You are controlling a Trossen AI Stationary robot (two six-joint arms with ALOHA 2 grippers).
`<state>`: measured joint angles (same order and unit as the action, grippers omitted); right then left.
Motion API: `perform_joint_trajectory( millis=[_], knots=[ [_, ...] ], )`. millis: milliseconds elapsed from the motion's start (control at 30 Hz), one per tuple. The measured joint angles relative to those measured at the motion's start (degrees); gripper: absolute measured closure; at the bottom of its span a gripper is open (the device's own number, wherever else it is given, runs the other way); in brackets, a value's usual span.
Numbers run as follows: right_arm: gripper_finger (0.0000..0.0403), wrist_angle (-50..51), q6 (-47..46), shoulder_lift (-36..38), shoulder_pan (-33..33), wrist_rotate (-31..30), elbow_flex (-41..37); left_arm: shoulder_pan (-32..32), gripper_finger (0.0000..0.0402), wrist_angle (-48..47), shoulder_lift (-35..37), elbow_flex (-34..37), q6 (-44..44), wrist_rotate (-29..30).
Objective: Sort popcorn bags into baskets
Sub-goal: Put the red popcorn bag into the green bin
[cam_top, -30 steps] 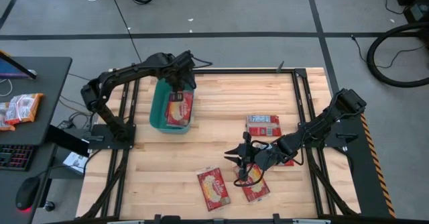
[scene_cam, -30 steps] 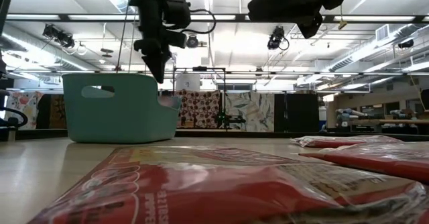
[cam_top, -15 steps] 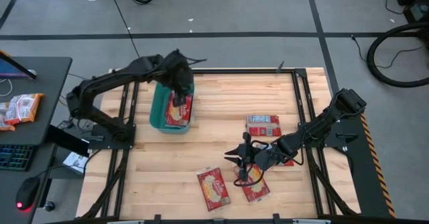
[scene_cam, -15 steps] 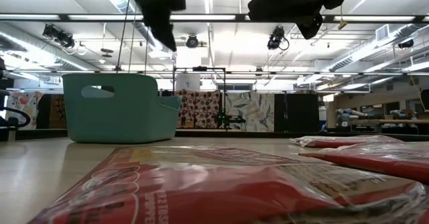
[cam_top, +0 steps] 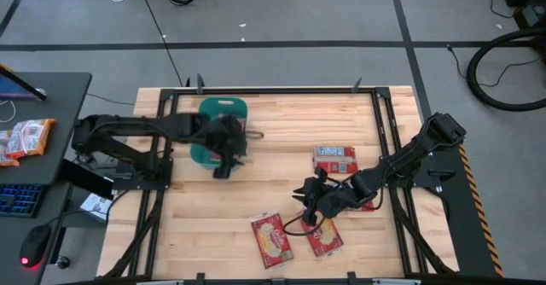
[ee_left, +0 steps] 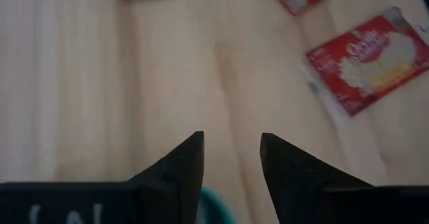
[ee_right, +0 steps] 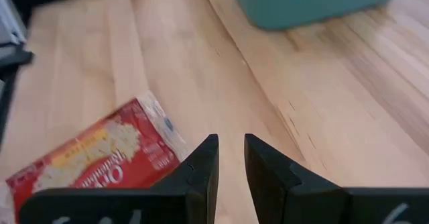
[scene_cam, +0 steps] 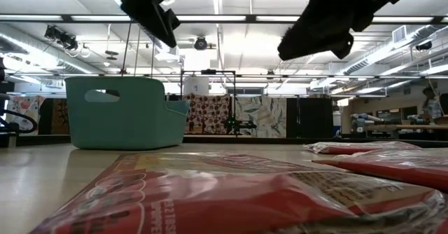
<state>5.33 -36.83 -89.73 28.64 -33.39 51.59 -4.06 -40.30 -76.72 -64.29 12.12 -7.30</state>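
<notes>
High view: the left gripper [cam_top: 223, 167] hangs over the near edge of the teal basket [cam_top: 223, 110], fingers a little apart and holding nothing. The right gripper [cam_top: 304, 210], fingers also a little apart and empty, hovers just beside two popcorn bags [cam_top: 271, 239] near the table's front edge; another bag [cam_top: 334, 159] lies behind it.

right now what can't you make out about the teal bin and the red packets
- Inside of the teal plastic bin: high view, the left gripper and arm cover most of it; low view, its wall hides the contents.
- Red foil popcorn packet under the right gripper: partly covered in high view.
- Print on the packets: too small.
</notes>
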Motion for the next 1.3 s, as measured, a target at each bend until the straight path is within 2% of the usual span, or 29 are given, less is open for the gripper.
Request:
perform_joint_trajectory(
  millis=[100, 233, 567, 767, 1000, 1300],
  knots=[
    [0.0325, 4.17, -1.14, -0.08, 0.02, 0.16, 1.74, 3.12, 0.0251, 3.65, 0.01, 3.2, -1.37, 0.01],
    [0.0325, 4.22, -0.7, -0.17, 0.09, 0.63, 2.54, 7.88, 0.0251, 8.25, 0.01, 7.25, -2.26, 0.94],
    [0.0325, 3.12, -0.02, -0.17, 0.26, -1.45, 2.54, 22.57, 0.0251, 19.93, -0.23, 16.76, -2.85, 17.25],
    [0.0325, 2.28, -0.02, -0.17, 0.33, -1.19, 2.54, 29.44, 0.0241, 22.32, -2.12, 17.07, -6.91, 23.55],
    [0.0325, 0.28, 0.99, -0.17, 0.63, -0.5, 2.56, 34.28, 0.0221, 28.11, -8.89, 17.05, -6.89, 25.72],
    [0.0325, 0.3, 1.0, -0.17, 0.66, -0.5, 2.56, 38.81, 0.0229, 37.45, -18.16, 17.05, 2.13, 30.08]
  ],
)
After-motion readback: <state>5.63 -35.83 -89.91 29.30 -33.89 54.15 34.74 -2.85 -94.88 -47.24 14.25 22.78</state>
